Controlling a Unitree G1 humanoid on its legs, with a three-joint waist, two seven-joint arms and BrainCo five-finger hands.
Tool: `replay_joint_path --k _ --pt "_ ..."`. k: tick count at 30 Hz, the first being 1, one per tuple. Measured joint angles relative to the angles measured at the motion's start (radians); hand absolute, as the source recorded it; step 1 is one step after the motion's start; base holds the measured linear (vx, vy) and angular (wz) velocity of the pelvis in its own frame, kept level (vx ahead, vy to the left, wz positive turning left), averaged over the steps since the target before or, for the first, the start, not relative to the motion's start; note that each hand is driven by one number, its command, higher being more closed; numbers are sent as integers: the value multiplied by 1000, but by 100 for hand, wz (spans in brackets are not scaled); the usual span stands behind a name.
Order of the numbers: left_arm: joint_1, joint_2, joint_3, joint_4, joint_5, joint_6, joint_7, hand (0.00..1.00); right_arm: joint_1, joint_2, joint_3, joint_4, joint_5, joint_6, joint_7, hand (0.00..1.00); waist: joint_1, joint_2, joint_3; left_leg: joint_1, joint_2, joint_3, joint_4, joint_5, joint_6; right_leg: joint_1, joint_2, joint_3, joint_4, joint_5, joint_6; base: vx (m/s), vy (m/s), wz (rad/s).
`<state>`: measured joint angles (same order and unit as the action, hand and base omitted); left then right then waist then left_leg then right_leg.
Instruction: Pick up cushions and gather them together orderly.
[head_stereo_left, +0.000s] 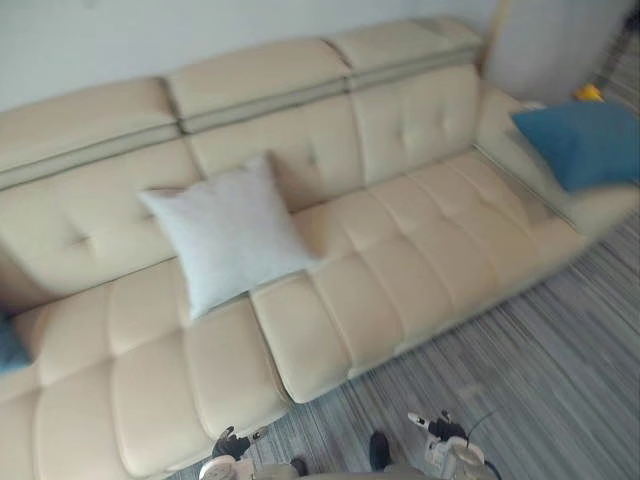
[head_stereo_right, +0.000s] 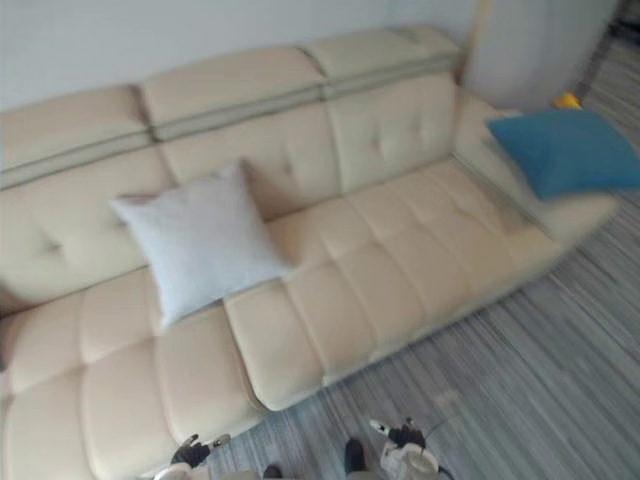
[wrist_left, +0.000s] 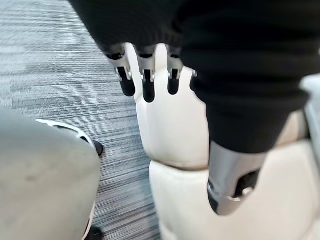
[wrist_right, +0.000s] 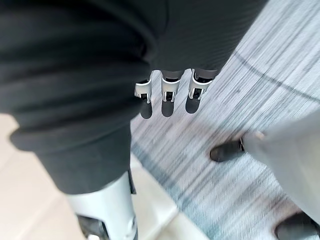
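A white cushion (head_stereo_left: 228, 232) leans on the sofa (head_stereo_left: 420, 250) back, left of middle. A blue cushion (head_stereo_left: 585, 142) lies at the right end, well apart. The left hand (wrist_left: 144, 82) and right hand (wrist_right: 168, 97) hang above the grey floor (head_stereo_left: 540, 380), fingers relaxed, holding nothing.

Cream tufted leather sofa (head_stereo_left: 400, 260) stands on grey striped carpet (head_stereo_left: 520, 380). White square fabric cushion (head_stereo_left: 228, 235) leans on its backrest; blue cushion (head_stereo_left: 585, 140) at its right end.

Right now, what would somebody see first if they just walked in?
A long cream sofa stretches along the wall. A white cushion leans against its backrest, left of centre, and a blue cushion rests on the sofa's far right end.
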<state>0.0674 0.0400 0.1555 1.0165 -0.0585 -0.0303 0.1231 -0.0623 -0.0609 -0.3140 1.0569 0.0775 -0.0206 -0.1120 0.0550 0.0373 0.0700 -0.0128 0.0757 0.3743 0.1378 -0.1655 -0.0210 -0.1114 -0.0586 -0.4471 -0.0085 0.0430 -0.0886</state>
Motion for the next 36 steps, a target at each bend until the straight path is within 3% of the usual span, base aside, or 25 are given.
replay_joint_path --k 2,3,4,5,6,7,8,9,12,14,15,16,17,19,20,21,22,24,26,28,29,31,33,35,36 --pt "-18 -5 -28 -5 -1 -1 -1 0 17 -19 -1 3 0 0 -4 0 -7 16 12 29 -4 0 22 -6 -10 27 9 18 4 -6 25 70 -95 -78" --pt "-20 -4 -27 -7 -1 -4 -1 0 27 -19 0 5 1 1 -5 0 -4 16 16 26 14 -4 87 -24 -38 41 15 46 5 -22 36 66 -55 -58" --pt "-20 -1 -27 -9 -1 -6 -1 0 38 -17 1 8 1 1 -4 0 -3 15 19 6 33 -11 167 -41 -57 50 20 58 6 -38 40 65 -134 -70" --pt "-15 1 -26 -7 -2 -4 -1 0 48 -15 0 11 2 1 -5 0 -3 12 25 -53 79 -38 356 -58 -59 74 37 77 4 -58 34 40 -143 -49" --pt "-14 -4 -20 -10 -3 -3 0 0 62 -17 0 5 4 1 -8 0 -3 21 34 -91 114 -64 486 -53 -52 92 54 86 9 -71 31 15 -158 -52" --pt "-7 -14 -13 -14 -5 -3 0 0 82 -18 3 -5 6 1 -13 0 1 34 50 -149 153 -111 649 -18 3 112 81 101 19 -86 11 -2 -69 -44" --pt "-5 -22 -5 -29 -20 -4 -3 0 89 -17 3 -10 9 2 -16 0 6 38 53 -186 156 -147 722 -1 21 120 93 122 28 -96 1 46 -32 -72" --pt "0 -27 5 -52 -23 -6 -3 0 88 -16 2 -20 10 4 -20 0 15 35 56 -223 129 -212 752 -41 -9 125 100 158 41 -107 1 115 7 -80" --pt "3 -29 5 -80 -26 -6 -2 0 59 -8 -7 -28 10 4 -24 0 31 19 71 -277 36 -301 541 -93 -33 122 97 256 39 -108 1 145 32 -94" --pt "3 -37 6 -92 -28 -5 0 0 61 -5 -27 -55 11 3 -24 0 54 19 71 -280 -20 -403 350 -72 -59 114 97 311 40 -113 8 167 116 -107" --pt "7 -38 7 -95 -30 -7 1 0 61 -1 -42 -59 11 0 -25 0 59 22 68 -278 -43 -479 261 -45 -52 113 104 347 41 -119 18 233 172 -110" --pt "9 -38 9 -93 -32 -6 2 0 60 4 -46 -58 11 0 -25 0 59 32 62 -276 -36 -501 232 -17 -28 111 117 380 57 -134 28 231 162 -115" --pt "11 -37 12 -92 -33 -5 2 0 60 11 -45 -59 11 1 -25 0 61 37 57 -259 -28 -486 232 8 -36 111 120 407 77 -150 36 287 163 -113" --pt "27 -19 12 -93 -32 -3 5 0 84 47 -42 -63 11 1 -24 0 63 -14 25 -204 -29 -380 200 -12 -28 72 74 447 214 -222 91 334 144 -110" --pt "26 -11 12 -90 -31 -2 6 0 84 56 -43 -62 10 2 -24 0 64 -23 25 -175 -31 -345 176 -6 -23 34 59 448 298 -244 123 340 131 -109" --pt "24 -3 10 -78 -30 0 6 0 82 65 -43 -59 10 1 -24 0 59 -40 23 -118 -28 -301 140 0 -9 -19 33 405 432 -259 197 316 118 -95" --pt "24 2 3 -67 -30 1 6 0 83 64 -44 -51 10 2 -24 0 57 -27 29 -65 -24 -271 103 0 -8 -40 -7 309 508 -263 220 293 108 -80" --pt "26 17 -22 -62 -30 1 8 0 65 61 -38 -25 8 2 -24 0 57 -15 34 19 3 -221 43 0 -8 -44 -83 88 540 -291 152 284 44 -66" --pt "20 39 -29 -63 -30 -1 8 0 43 60 -34 -9 3 2 -23 0 50 -14 34 40 30 -199 25 -2 -12 -49 -101 3 444 -268 136 263 -63 -43" --pt "22 58 -38 -61 -30 -1 8 0 28 54 -35 -10 2 0 -23 0 49 -26 37 54 38 -184 18 -14 -31 -58 -102 -9 286 -172 132 197 -161 -33" --pt "17 65 -36 -55 -29 -1 8 0 22 44 -35 -9 2 0 -23 0 44 -42 50 72 40 -181 19 -31 -57 -60 -101 -3 230 -90 101 234 -232 -35" --pt "13 45 -40 -36 -21 1 8 0 16 9 -36 -7 2 0 -25 0 42 -4 60 89 72 -195 6 -34 -65 -59 -57 15 240 -116 98 244 -265 -51" --pt "10 35 -39 -20 -21 3 9 0 13 -9 -44 0 2 3 -26 0 33 5 66 100 78 -197 10 -33 -66 -70 -44 27 274 -167 89 206 -201 -30" --pt "6 35 -48 -22 -20 2 8 0 29 -16 -45 30 2 5 -26 0 24 1 65 78 99 -227 121 -38 -74 -28 -25 32 266 -201 81 195 -197 4" --pt "2 33 -49 -32 -20 -1 7 0 47 -15 -35 36 2 6 -26 0 21 -2 67 -19 124 -280 354 -46 -89 11 -7 26 231 -209 74 212 -170 -2"
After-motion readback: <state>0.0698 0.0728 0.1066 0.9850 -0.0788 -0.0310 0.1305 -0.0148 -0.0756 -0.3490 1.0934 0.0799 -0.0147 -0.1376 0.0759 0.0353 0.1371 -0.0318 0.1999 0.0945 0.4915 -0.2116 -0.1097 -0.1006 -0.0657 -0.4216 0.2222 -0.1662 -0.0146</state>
